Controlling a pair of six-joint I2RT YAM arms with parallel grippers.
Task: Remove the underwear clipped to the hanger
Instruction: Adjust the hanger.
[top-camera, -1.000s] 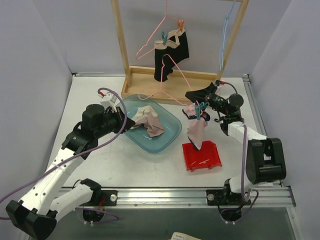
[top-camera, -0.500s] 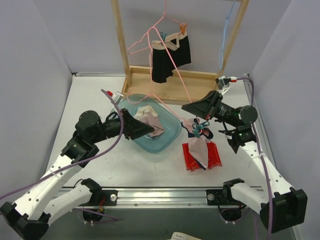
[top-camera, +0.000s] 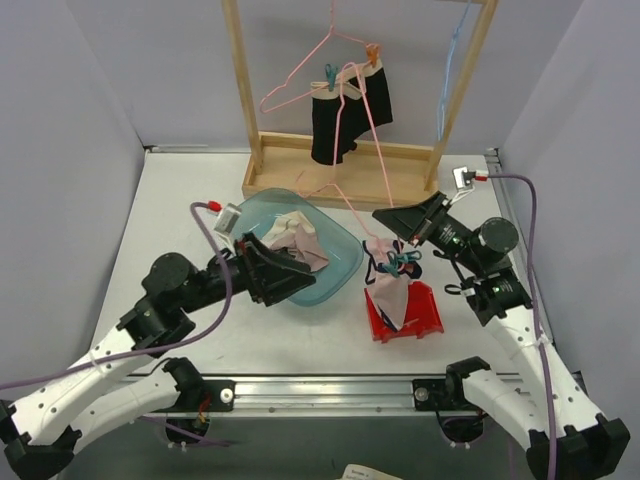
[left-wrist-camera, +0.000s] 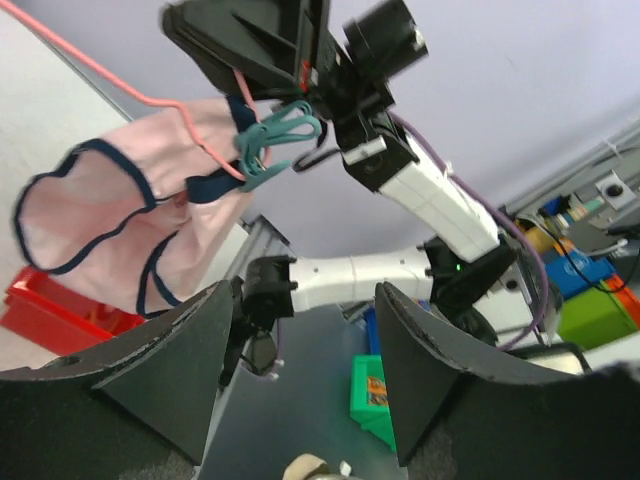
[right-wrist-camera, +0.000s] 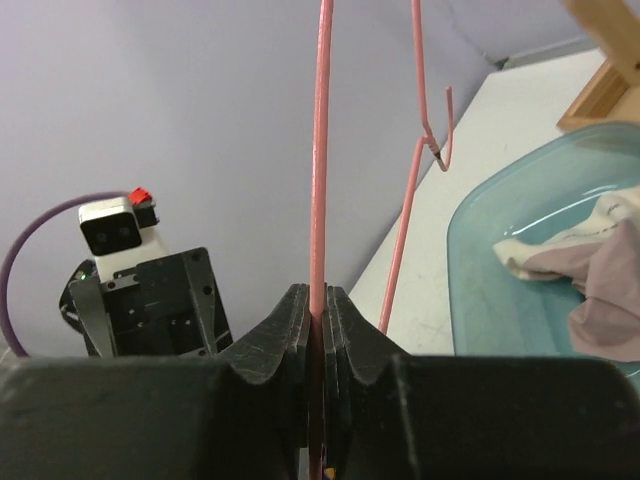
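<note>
Unclipping step: right hand (right-wrist-camera: 318, 300) pinches the hanger (right-wrist-camera: 320, 150); left hand (left-wrist-camera: 305, 300), spread, empty, should next grip the underwear (left-wrist-camera: 90, 220) ahead.

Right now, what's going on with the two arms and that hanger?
The right pincer is shut on a pink wire hanger, holding it over the red tray with pink dark-trimmed briefs pegged to it by a teal clothespin. The left pincer is open at the edge of the teal bin, where pale briefs lie. A black pair hangs clipped up in the wooden rack.
</note>
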